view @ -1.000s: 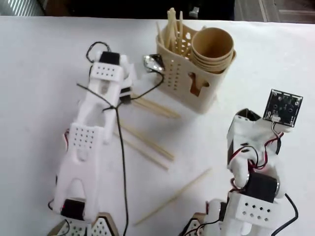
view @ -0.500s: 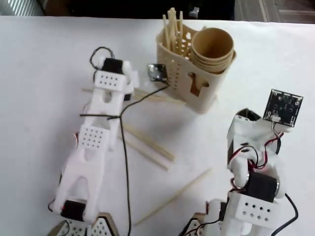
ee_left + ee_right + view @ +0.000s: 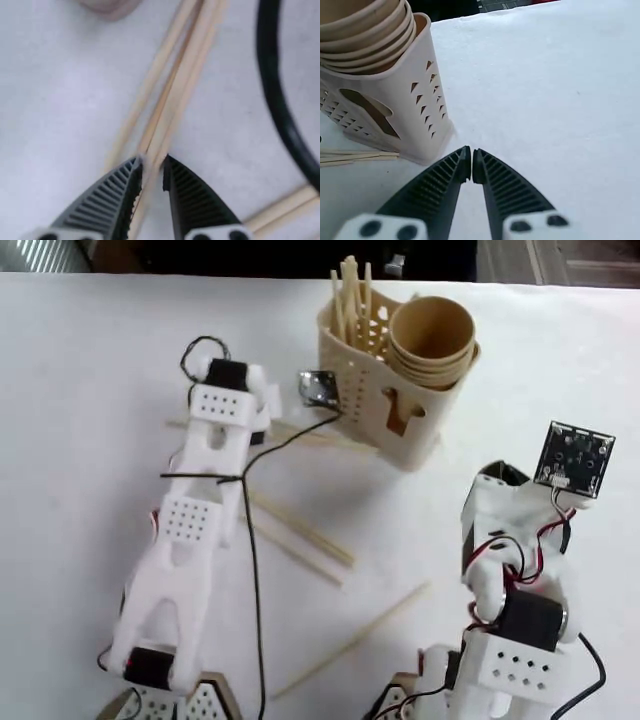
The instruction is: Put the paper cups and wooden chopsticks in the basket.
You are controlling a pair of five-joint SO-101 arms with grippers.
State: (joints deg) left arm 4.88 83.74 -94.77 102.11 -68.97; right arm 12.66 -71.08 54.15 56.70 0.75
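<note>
Left gripper [image 3: 151, 167] had swung slightly toward the basket [image 3: 365, 405] over the last second and then settled. Its jaws were narrowed onto the chopsticks [image 3: 185, 75] lying just beside the basket, toward the far edge of the table [image 3: 80, 360]. Paper cups [image 3: 432, 335] sat stacked inside the basket. Right gripper [image 3: 471, 162] hung pinched shut on nothing to the right of the basket. A lift seemed due next, while loose sticks [image 3: 300, 532] waited mid-table.
</note>
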